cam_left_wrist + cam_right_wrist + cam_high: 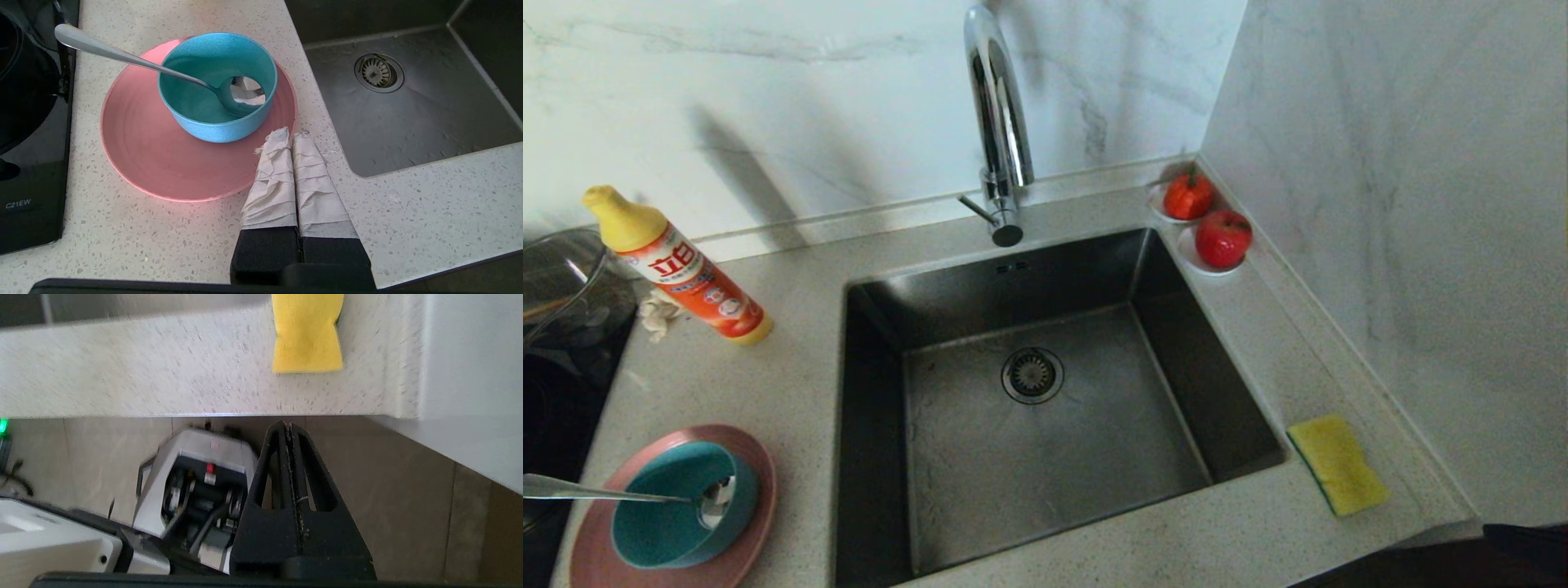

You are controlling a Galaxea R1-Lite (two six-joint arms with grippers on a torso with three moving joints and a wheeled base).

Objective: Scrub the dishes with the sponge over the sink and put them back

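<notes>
Counter beside the sink (1045,392): your sponge (1337,464) lies right of the basin, long axis running front-to-back, nearest your right gripper (289,426), which hangs closed and empty above and just past the counter's front edge.

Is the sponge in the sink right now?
No, the sponge lies flat on the counter just off the sink's right rim, outside the basin.
</notes>
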